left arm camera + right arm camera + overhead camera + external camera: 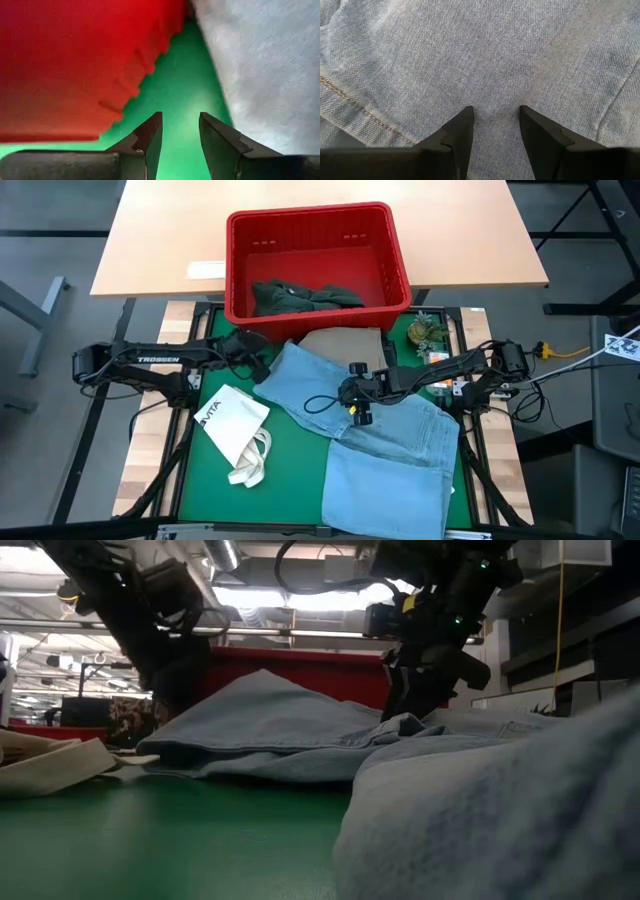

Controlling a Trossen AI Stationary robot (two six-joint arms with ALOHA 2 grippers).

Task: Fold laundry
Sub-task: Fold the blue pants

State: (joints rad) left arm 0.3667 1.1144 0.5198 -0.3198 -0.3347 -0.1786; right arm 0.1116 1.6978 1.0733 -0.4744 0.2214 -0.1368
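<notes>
Light blue denim (300, 725) lies rumpled on the green mat (170, 840), and the right gripper (415, 705) has plain denim directly under its fingers (fingertips visible). Behind them stands a red basket (300, 665).

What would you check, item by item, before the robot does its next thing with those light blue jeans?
1. Right gripper over the light blue jeans: ok, fingers open with denim right at the tips.
2. Cloth pinched by the right gripper: not ok, nothing gripped.
3. Left gripper empty: ok, open above the green mat, between red basket and jeans.
4. Jeans lying flat: not ok, bunched with folds in the low view.
5. White tote bag off the jeans: ok, beside them.
</notes>
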